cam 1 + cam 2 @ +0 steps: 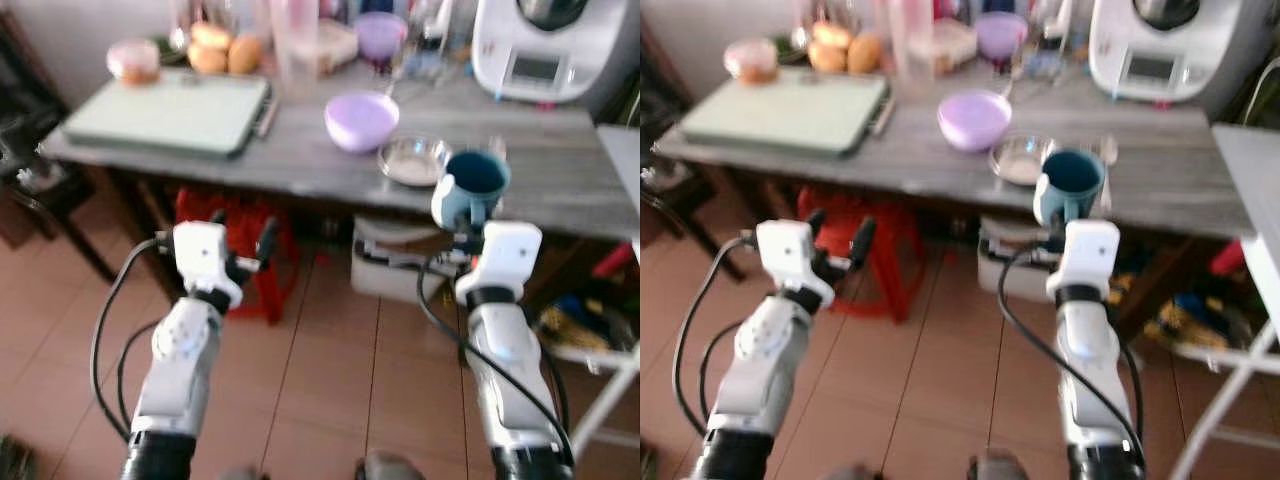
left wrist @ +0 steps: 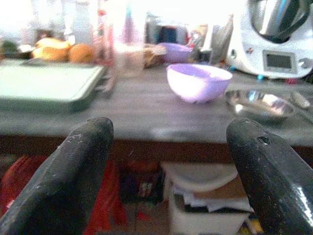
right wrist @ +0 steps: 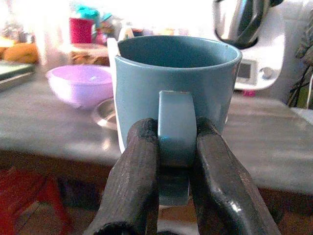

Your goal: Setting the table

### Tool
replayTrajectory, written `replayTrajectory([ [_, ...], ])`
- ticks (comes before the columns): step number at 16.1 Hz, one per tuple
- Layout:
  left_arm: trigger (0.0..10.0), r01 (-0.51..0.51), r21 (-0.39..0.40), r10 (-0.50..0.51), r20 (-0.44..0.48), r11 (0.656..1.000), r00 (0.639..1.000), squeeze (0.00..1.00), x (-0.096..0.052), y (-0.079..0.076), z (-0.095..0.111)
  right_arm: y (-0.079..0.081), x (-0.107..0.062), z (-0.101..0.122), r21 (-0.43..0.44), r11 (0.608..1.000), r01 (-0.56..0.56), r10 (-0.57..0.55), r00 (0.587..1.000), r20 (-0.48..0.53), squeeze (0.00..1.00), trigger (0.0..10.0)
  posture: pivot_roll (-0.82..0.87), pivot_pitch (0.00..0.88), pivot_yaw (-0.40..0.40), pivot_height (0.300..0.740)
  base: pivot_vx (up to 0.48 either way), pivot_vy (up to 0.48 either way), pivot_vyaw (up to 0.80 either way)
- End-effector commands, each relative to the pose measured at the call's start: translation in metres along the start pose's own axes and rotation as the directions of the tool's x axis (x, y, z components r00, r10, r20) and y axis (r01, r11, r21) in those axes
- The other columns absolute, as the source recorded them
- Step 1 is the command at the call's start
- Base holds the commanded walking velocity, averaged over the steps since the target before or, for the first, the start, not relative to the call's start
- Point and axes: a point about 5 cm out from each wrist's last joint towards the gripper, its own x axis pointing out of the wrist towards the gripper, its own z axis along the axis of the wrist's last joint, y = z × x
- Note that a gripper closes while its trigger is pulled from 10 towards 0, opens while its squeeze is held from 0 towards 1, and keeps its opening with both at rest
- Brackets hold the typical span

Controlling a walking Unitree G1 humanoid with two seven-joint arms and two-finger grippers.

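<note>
Home kitchen: food processor [image 1: 548,45], bowl [image 1: 361,120]

Bright daylight, blown-out backgrounds, soft blur throughout.

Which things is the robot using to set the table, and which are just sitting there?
For the job: mug in the right gripper, purple bowl, metal dish.
Just there: board, potatoes, white machine, red stool.

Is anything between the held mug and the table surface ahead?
Nothing visible blocks it. The right gripper holds the blue mug by its handle at the table edge; the steel dish and purple bowl sit to the left.
</note>
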Motion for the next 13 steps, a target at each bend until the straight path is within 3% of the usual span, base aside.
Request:
replayTrajectory([
  [1, 10.0, 0.024, -0.002, -0.024, -0.001, 1.0, 1.0, 0.0, 0.0013, -0.0071, 0.0001, -0.0095, 0.0011, 0.0039, -0.003, 0.999, 0.032, -0.031, 0.999, 0.022, 0.0, 10.0, -0.05, 0.0, 0.009, 0.74, 0.469, 0.0, 0.0],
  [6, 10.0, 0.031, -0.008, -0.031, -0.002, 0.999, 1.0, 0.0, -0.001, -0.0069, -0.0003, -0.0091, 0.0029, 0.0062, -0.015, 0.999, 0.032, -0.031, 0.999, 0.039, 0.0, 10.0, -0.05, 0.0, 0.008, 0.74, 0.464, 0.0, -0.62],
  [10, 10.0, 0.033, -0.012, -0.033, -0.008, 0.999, 0.999, 0.0, -0.0029, -0.0072, -0.0011, -0.0094, 0.0036, 0.0077, -0.028, 0.999, 0.036, -0.034, 0.998, 0.049, 0.0, 10.0, -0.05, 0.0, 0.006, 0.74, 0.398, 0.0, 0.0],
  [13, 10.0, 0.032, -0.027, -0.033, -0.005, 0.999, 0.999, 0.0, -0.0072, -0.0073, -0.0008, -0.0119, 0.0045, 0.0083, -0.041, 0.997, 0.061, -0.059, 0.997, 0.05, 0.0, 10.0, -0.04, 0.0, 0.003, 0.74, 0.0, 0.0, -0.13],
])
